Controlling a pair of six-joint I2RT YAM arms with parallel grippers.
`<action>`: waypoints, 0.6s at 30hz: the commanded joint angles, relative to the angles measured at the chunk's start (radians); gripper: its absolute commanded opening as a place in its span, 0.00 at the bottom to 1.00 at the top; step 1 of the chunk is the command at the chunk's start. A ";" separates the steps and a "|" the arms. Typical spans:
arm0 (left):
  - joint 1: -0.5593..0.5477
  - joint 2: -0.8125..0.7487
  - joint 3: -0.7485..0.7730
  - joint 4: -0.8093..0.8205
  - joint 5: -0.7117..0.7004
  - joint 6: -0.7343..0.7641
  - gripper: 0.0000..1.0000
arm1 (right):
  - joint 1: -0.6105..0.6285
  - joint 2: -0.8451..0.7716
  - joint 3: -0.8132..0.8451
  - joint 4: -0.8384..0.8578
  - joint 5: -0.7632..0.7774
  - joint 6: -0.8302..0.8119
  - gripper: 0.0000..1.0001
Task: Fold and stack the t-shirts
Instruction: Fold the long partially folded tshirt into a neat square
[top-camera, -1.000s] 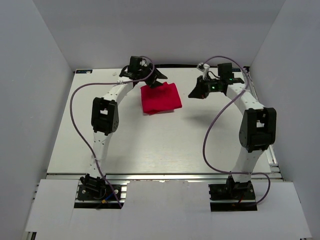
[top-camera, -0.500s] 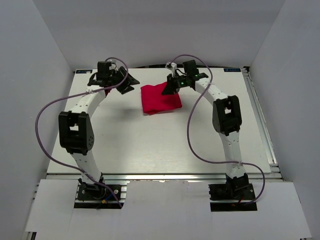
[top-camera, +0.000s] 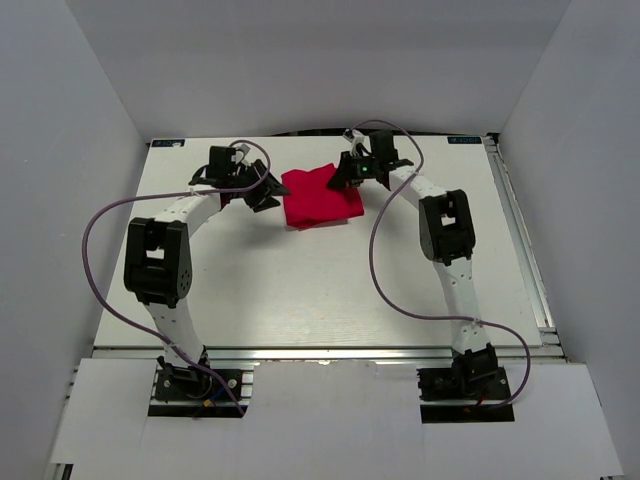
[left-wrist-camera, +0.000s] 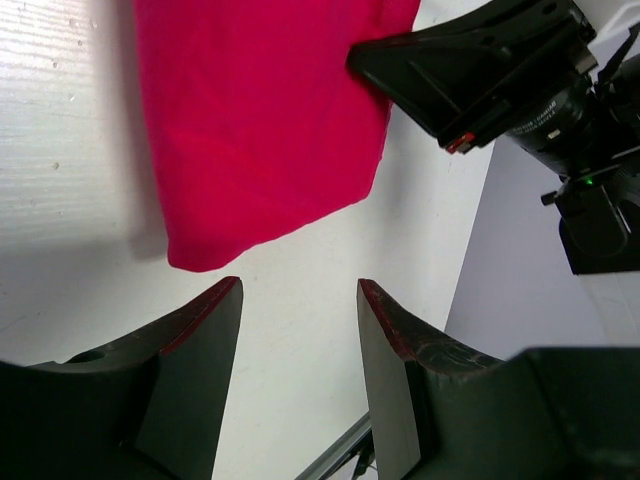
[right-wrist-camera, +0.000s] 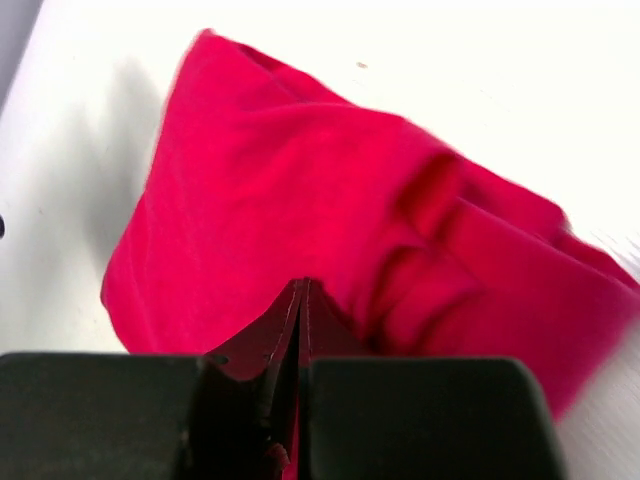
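Note:
The red t-shirt (top-camera: 322, 198) lies folded into a small square at the far middle of the table. My left gripper (top-camera: 268, 192) stands open just off its left edge, nothing between the fingers. In the left wrist view the t-shirt (left-wrist-camera: 260, 120) lies ahead of the left gripper (left-wrist-camera: 298, 285), with bare table between the jaws. My right gripper (top-camera: 338, 178) is shut, its tips down at the shirt's far right part. In the right wrist view the shut right gripper (right-wrist-camera: 303, 283) points onto the rumpled t-shirt (right-wrist-camera: 300, 180).
The right gripper's black body (left-wrist-camera: 480, 70) shows beyond the shirt in the left wrist view. Grey walls close the table (top-camera: 330, 290) on three sides. A metal rail (top-camera: 520, 240) runs along the right edge. Purple cables (top-camera: 385, 280) loop over both arms.
The right arm swung left from the table's right side onto the shirt. The left gripper swung out to the left, then came back beside the shirt's left edge.

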 joint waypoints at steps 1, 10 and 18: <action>0.001 -0.057 -0.024 0.040 0.036 0.008 0.60 | -0.055 -0.009 -0.064 0.140 0.014 0.179 0.02; -0.006 -0.044 -0.031 0.052 0.056 0.000 0.60 | -0.105 0.011 -0.178 0.236 -0.072 0.331 0.03; -0.028 -0.025 -0.020 0.059 0.068 0.003 0.60 | -0.112 -0.015 -0.182 0.504 -0.270 0.556 0.04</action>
